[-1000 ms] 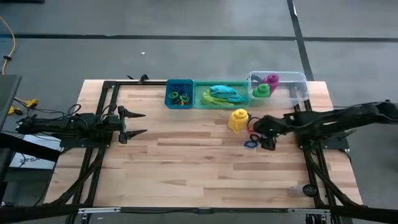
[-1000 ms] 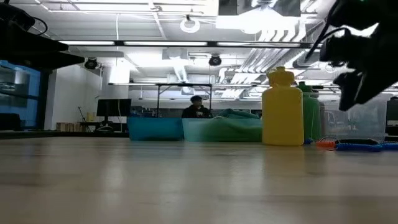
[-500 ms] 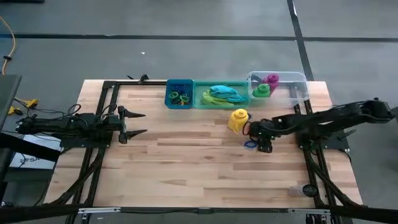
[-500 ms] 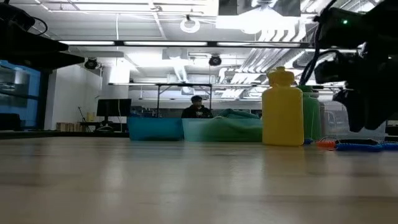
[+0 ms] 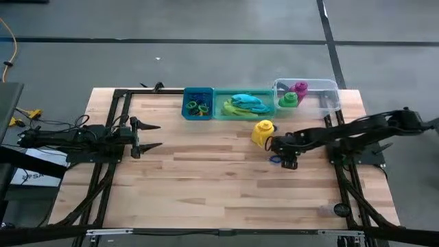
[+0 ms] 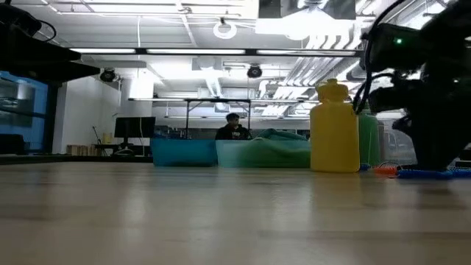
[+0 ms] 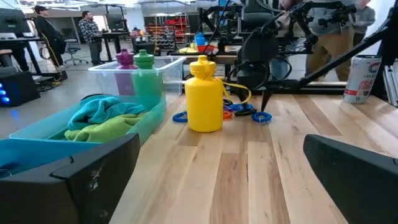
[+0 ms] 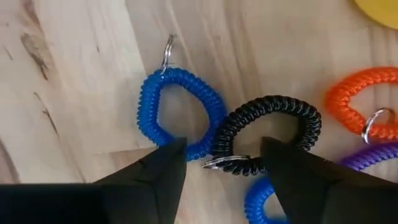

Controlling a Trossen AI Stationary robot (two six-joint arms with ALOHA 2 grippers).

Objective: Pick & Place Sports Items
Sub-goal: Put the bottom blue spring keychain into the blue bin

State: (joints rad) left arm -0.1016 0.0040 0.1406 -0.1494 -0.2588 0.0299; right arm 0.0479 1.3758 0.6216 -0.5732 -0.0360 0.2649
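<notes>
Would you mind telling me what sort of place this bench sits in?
Probably a robotics lab or workshop: exposed ceiling ducts and strip lights overhead, other workbenches behind, and people standing among equipment racks.

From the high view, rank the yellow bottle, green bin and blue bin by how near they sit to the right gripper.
Right gripper is down among the coil rings.
1. Yellow bottle, just beside it.
2. Green bin, at the back edge.
3. Blue bin, farther along toward the left arm.
</notes>
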